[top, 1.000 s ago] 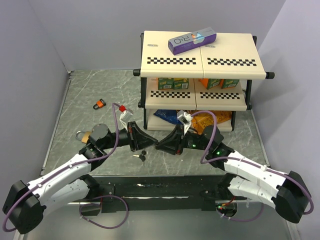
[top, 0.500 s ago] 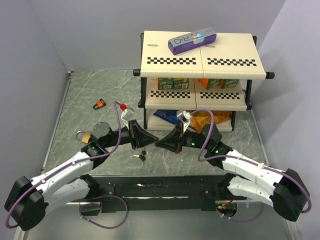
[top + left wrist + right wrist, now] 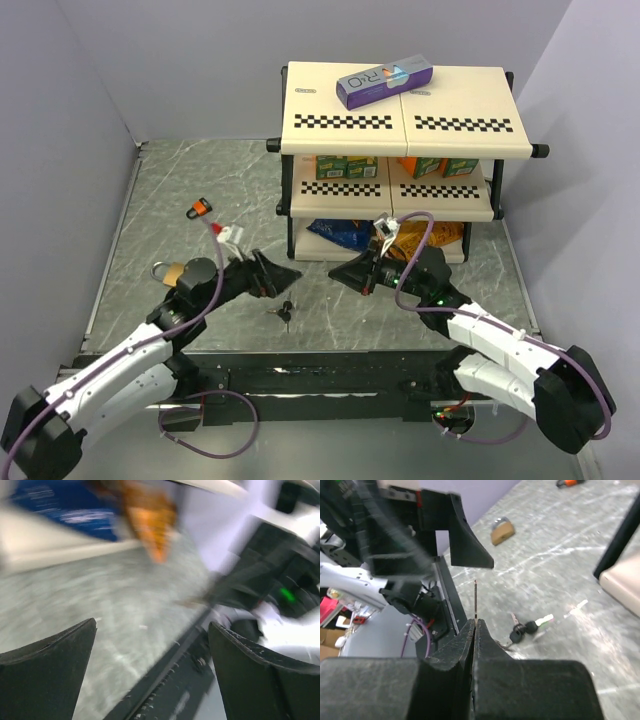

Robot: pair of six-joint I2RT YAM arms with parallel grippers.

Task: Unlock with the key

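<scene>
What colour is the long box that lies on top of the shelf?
Purple, with pale lettering. The box shows best in the top external view.

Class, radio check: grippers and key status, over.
Left gripper open, empty. Right gripper shut on thin key. Spare keys, brass padlock loose on table; left gripper between held key and padlock.

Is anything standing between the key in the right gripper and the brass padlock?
Yes. The open left gripper and its arm lie between the key in the right gripper and the brass padlock.

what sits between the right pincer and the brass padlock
The open left pincer and its wrist lie between the brass padlock and the right pincer, shut on the key; the top view shows it.
</scene>
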